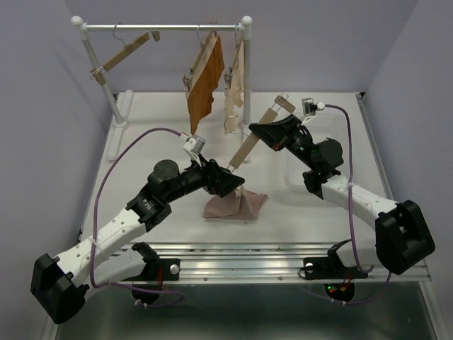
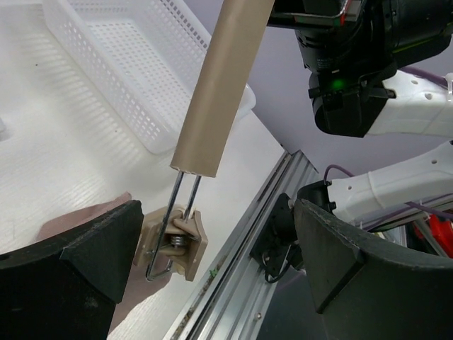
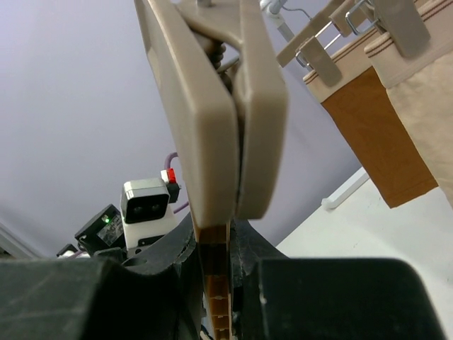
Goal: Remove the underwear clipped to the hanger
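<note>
The pinkish-beige underwear (image 1: 233, 204) lies crumpled on the table, free of any clip; its edge shows in the left wrist view (image 2: 64, 225). The rust-brown underwear (image 1: 205, 83) and the cream underwear (image 1: 236, 86) hang clipped to hangers on the rail; both show in the right wrist view, rust-brown (image 3: 375, 134) and cream (image 3: 433, 127). My right gripper (image 1: 265, 133) is shut on the bar of a bare wooden hanger (image 1: 249, 145), held slanting above the table. My left gripper (image 1: 230, 183) is open around the hanger's lower clip (image 2: 177, 241) without gripping it.
An empty wooden hanger (image 1: 127, 51) hangs at the left of the white rail (image 1: 163, 27). A white mesh basket (image 2: 134, 78) stands on the right side of the table. The metal front rail (image 1: 241, 256) runs along the near edge.
</note>
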Controlling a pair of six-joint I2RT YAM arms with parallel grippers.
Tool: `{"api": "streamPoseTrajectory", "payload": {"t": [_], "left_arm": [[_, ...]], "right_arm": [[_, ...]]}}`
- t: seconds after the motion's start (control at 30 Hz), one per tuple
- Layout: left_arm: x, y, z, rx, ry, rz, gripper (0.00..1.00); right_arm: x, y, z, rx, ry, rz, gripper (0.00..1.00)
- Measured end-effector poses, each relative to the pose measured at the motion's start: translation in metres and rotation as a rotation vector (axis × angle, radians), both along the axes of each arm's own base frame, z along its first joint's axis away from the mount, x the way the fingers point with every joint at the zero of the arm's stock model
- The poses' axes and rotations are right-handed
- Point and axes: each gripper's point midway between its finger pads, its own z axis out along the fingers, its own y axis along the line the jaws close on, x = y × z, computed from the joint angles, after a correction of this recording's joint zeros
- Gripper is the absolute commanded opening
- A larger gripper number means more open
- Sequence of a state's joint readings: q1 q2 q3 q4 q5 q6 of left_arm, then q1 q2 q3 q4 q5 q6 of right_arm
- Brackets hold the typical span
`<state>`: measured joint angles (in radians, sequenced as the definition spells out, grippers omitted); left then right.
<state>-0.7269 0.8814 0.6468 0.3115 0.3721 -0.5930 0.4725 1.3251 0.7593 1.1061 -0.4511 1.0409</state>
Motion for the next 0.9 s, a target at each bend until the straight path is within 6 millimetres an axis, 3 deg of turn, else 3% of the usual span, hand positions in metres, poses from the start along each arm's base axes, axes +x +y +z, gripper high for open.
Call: {"api": "streamPoseTrajectory", "payload": {"t": [0.17,0.3,0.37,0.43,0.53,0.67,0.77,0.8,0.9], "left_arm": [[-0.003,0.0,0.001,-0.003,-0.004,-0.016,0.98],[-0.003,0.001,-0.001,-0.001,-0.006,-0.014,0.85],[-0.002,0.002,-0.003,0.006,-0.003,-0.007,0.84],[0.0,0.003,-0.005,0.013,0.001,0.003,0.74],[0.0,0.006,-0.008,0.02,0.004,0.013,0.66],[0.001,0.009,-0.01,0.03,0.007,0.03,0.47],[0.004,0.012,-0.014,0.043,0.012,0.049,0.05],[0.002,0.012,-0.014,0.043,0.005,0.041,0.0],[0.0,0.012,-0.011,0.042,-0.009,0.028,0.0]], "right_arm": [[0.007,0.002,0.004,-0.004,-0.011,-0.003,0.01],[0.012,0.005,0.001,-0.019,-0.004,0.015,0.01],[0.014,0.008,-0.001,-0.028,0.009,0.027,0.01],[0.016,0.009,-0.003,-0.03,0.021,0.03,0.01],[0.018,0.009,-0.007,-0.031,0.047,0.033,0.01],[0.019,0.01,-0.009,-0.033,0.067,0.037,0.01],[0.019,0.011,-0.008,-0.035,0.074,0.046,0.01],[0.018,0.012,-0.009,-0.038,0.074,0.051,0.01],[0.019,0.014,-0.011,-0.049,0.081,0.068,0.01]]}}
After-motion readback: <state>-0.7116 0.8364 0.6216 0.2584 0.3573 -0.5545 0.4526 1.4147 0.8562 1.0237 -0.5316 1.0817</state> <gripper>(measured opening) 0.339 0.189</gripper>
